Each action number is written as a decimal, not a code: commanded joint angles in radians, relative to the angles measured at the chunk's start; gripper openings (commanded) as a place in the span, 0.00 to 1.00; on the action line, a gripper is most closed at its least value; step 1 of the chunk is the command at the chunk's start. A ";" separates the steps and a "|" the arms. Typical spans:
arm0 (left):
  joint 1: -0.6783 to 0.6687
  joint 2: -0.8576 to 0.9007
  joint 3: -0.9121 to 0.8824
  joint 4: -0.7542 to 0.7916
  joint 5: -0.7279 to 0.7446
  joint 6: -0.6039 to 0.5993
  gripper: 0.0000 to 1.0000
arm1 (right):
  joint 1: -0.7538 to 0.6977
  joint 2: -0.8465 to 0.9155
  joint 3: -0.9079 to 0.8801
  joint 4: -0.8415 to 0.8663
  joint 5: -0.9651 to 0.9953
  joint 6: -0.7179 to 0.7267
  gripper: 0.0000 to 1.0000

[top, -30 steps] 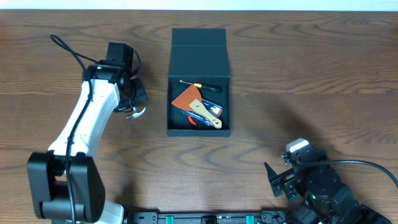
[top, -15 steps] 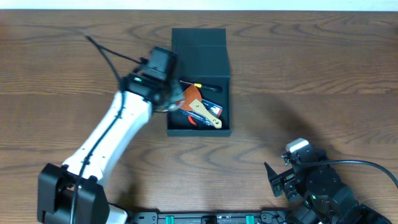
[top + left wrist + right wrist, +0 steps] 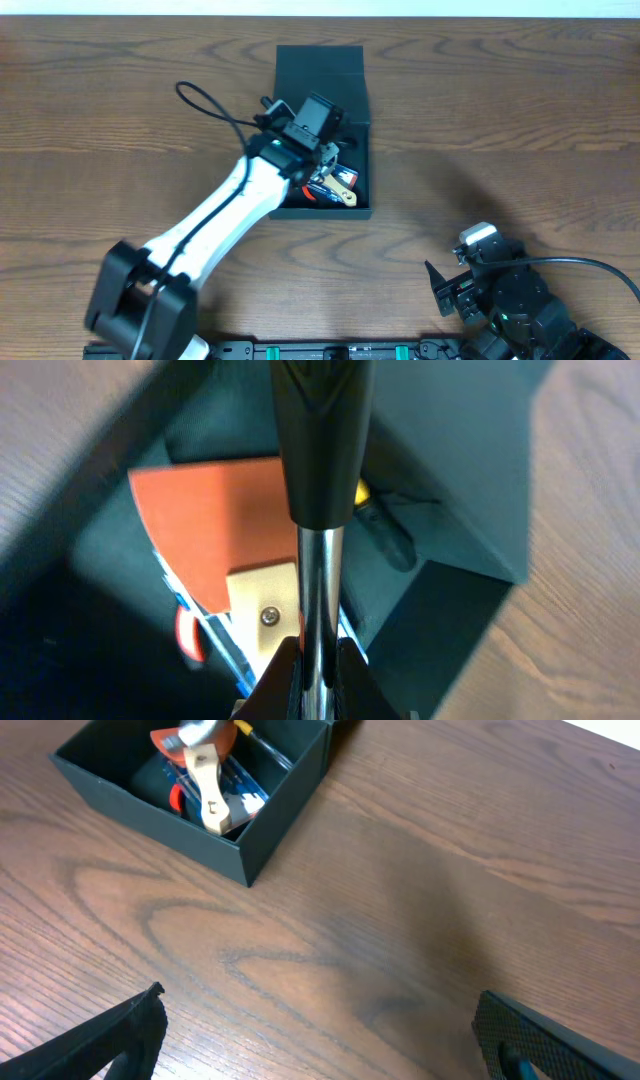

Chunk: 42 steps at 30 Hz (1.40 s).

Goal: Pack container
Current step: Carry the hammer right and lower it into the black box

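The dark teal-black container (image 3: 322, 93) stands open at the back middle of the table, its flap lid folded back. Inside lie an orange scraper (image 3: 215, 525) with a pale wooden handle, a small screwdriver with a yellow collar (image 3: 360, 495) and red-and-blue tools. My left gripper (image 3: 318, 660) is over the box interior, shut on a tool with a shiny metal shaft and black handle (image 3: 320, 450). My right gripper (image 3: 320, 1030) is open and empty above bare table near the front right. The container also shows in the right wrist view (image 3: 270, 830).
The wooden table (image 3: 500, 130) surrounds the box. The left arm (image 3: 220, 220) stretches diagonally from the front left to the box. A black cable (image 3: 205, 100) loops above it.
The left arm has swung right from the table left of the box to over the box interior, carrying the metal-shafted tool. The right arm has not moved.
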 commanded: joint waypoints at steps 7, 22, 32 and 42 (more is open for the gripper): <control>-0.044 0.120 0.014 0.033 0.011 -0.272 0.06 | -0.006 -0.003 0.001 0.003 0.014 0.014 0.99; -0.046 0.154 0.014 0.129 0.089 -0.445 0.06 | -0.006 -0.003 0.001 0.003 0.014 0.014 0.99; -0.046 0.154 0.014 0.129 0.088 -0.452 0.06 | -0.006 -0.003 0.001 0.003 0.014 0.014 0.99; -0.046 0.154 0.014 0.128 0.087 -0.451 0.65 | -0.006 -0.003 0.001 0.003 0.014 0.014 0.99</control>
